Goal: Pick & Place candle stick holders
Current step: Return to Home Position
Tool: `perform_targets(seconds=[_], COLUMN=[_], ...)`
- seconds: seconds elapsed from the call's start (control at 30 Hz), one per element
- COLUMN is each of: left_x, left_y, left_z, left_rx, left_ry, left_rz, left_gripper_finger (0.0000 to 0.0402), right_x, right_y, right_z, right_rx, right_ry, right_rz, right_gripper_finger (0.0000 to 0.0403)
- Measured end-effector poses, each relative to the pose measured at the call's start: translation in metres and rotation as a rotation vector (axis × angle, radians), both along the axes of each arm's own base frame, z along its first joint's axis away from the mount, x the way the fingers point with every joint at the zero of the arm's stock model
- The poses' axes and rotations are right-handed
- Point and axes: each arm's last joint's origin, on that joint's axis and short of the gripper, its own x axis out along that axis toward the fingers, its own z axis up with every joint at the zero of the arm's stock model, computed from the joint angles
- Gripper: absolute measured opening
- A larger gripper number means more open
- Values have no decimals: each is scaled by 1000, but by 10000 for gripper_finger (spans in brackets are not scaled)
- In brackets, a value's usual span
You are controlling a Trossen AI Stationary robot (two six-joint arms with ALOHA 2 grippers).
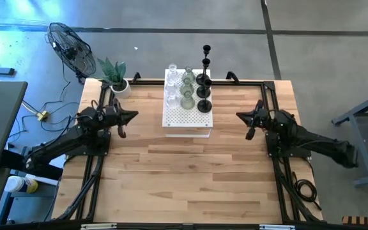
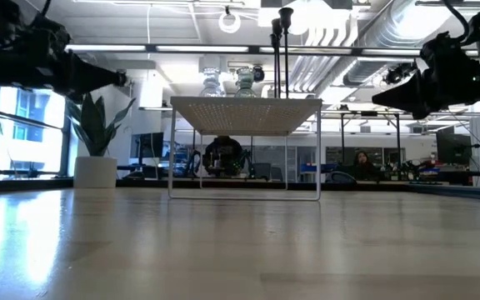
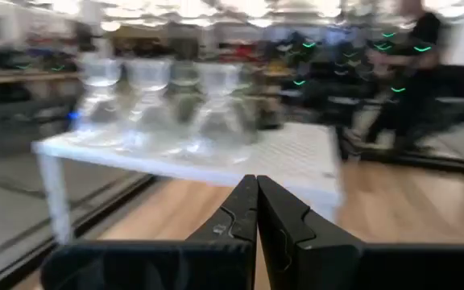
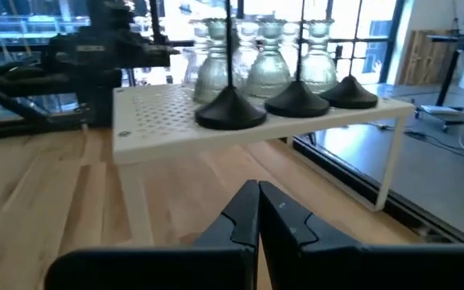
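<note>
Three black candle stick holders [image 1: 204, 89] [image 4: 230, 111], each with a round base and a thin stem, stand on a white perforated stand [image 1: 187, 115]. Several glass holders [image 1: 179, 86] [image 3: 155, 105] stand beside them, toward the table's left. All rest on their bases. The stand is at the table's far middle. My left gripper [image 1: 135, 115] [image 3: 256, 180] hangs shut and level to the left of the stand, pointing at it, with nothing in it. My right gripper [image 1: 238, 115] [image 4: 258, 185] hangs shut and level to the right of the stand, also pointing at it and holding nothing.
A potted green plant [image 1: 115, 76] stands at the table's far left corner. A fan [image 1: 69, 48] is on the floor beyond that corner. Black frame rails [image 1: 98, 160] run along the table's sides. Bare wood [image 1: 184, 179] lies between the stand and the near edge.
</note>
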Motion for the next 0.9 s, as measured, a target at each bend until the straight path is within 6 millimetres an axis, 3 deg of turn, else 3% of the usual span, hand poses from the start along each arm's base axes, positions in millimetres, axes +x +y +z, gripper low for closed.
perform_targets(seconds=[0.13, 0.33, 0.9], left_x=[1, 1, 3], left_y=[-2, 1, 2], left_z=[-2, -4, -7], left_rx=[5, -86, -113], left_ry=[22, 11, 32], left_rz=[-76, 2, 5], left_gripper_finger=[0, 0, 0], right_x=[-2, -3, -3], right_y=[-3, -6, -6], right_z=[0, -6, -6], right_rx=[34, 128, 168], right_ry=[-12, 4, -19], right_rz=[-91, -209, -207], right_gripper_finger=[0, 0, 0])
